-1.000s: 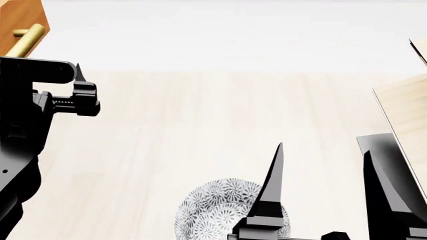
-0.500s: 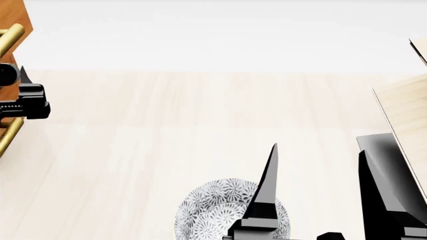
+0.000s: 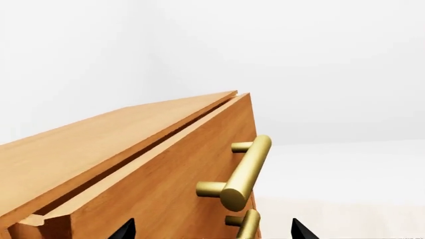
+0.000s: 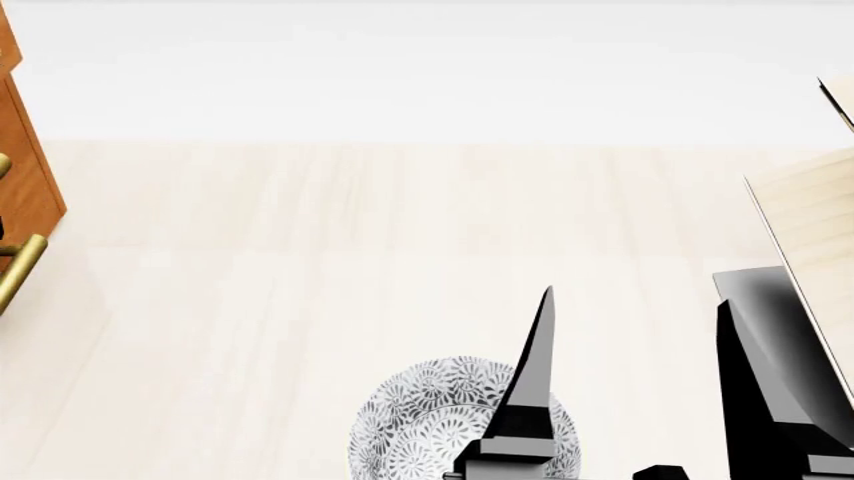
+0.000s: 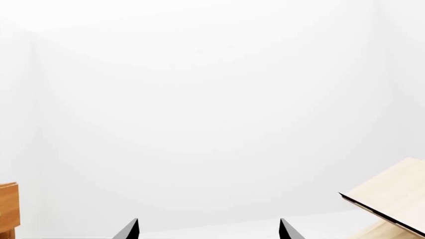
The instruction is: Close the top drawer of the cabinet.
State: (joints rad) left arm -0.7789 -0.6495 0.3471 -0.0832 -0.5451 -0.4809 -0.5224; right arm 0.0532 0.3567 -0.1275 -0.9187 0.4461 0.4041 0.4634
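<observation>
White walls backed the cabinet (image 3: 79, 164); top drawer (image 3: 166, 189) nearly shut, left gripper (image 3: 209, 230) spread at 6 o'clock for pushing.

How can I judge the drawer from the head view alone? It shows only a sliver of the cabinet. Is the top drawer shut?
Observer: No. The left wrist view shows a dark gap between the top of the cabinet and the front of the top drawer.
Operator: Where is the left gripper?
Observer: The left gripper faces that drawer front. It is open, with its tips apart and clamping nothing.
Operator: Can you see the handle?
Observer: Yes, the brass handle shows in full, and a second handle shows partly between the gripper's tips.
</observation>
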